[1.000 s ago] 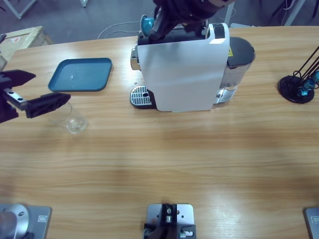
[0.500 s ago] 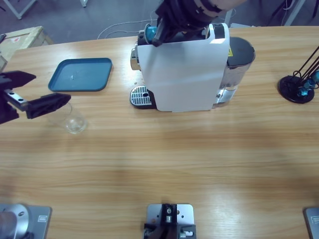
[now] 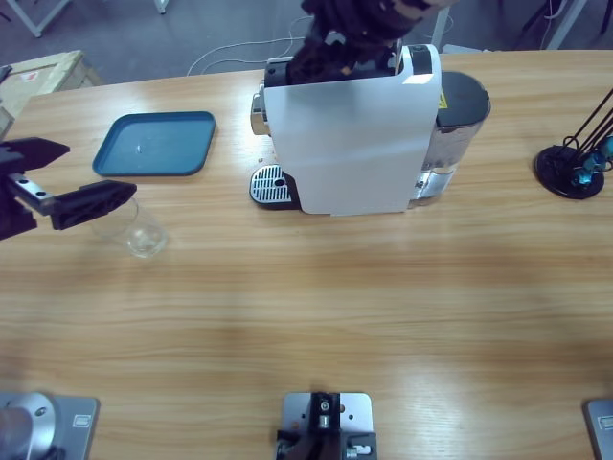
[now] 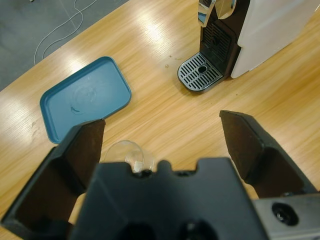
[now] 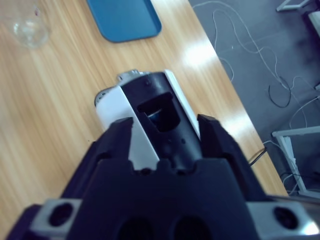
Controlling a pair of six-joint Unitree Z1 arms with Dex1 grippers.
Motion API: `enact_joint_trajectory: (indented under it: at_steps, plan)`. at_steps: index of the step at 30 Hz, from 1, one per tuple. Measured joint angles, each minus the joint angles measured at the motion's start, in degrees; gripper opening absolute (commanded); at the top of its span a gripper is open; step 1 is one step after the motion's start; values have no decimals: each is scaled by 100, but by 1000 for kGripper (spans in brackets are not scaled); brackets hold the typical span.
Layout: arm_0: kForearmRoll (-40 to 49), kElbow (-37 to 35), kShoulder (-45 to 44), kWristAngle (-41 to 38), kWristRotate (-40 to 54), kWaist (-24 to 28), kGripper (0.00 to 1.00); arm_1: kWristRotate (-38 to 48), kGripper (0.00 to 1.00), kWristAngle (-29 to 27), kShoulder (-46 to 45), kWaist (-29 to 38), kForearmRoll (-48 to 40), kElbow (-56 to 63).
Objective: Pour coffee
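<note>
The left gripper (image 3: pixel 59 180) has its jaws spread wide, with nothing between them. It hangs just above a clear glass (image 3: pixel 144 233) that stands on the wooden table (image 3: pixel 316 307), near a dark blue tray (image 3: pixel 155 144). No coffee shows in the glass.

The right gripper (image 5: pixel 165 132) is over the top of the white coffee machine (image 3: pixel 350 134), looking down at its dark slot (image 5: pixel 161 112). Its jaws stand a little apart, holding nothing. The machine's drip grate (image 4: pixel 200 77) is bare.

light: bright, even | glare: table (image 4: pixel 150 30) sheen | shadows: soft
</note>
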Motion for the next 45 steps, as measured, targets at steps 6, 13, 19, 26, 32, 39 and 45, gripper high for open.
enact_joint_trajectory:
  at_steps: [6,13,19,26,32,39,45]
  plan:
    - [0,-7,-42,-1,0,1,990,1033,0,-46,-990,539,2,632]
    - [13,-82,-82,-55,0,5,982,3664,0,-1195,-2384,792,-464,2943]
    - [16,-160,-82,-105,0,6,977,5153,0,-2151,-2866,226,-1169,3106]
    - [53,-173,-86,-132,0,6,977,5942,0,-1539,-1612,-395,-1838,1818]
    - [69,-181,-87,-132,0,6,977,6021,0,-1161,-952,-413,-2086,1613]
    - [94,-201,-87,-203,0,6,978,5863,0,-917,-758,-154,-2570,1620]
    - [436,-524,-87,-355,0,6,977,5712,0,-762,-254,-124,-3093,1621]
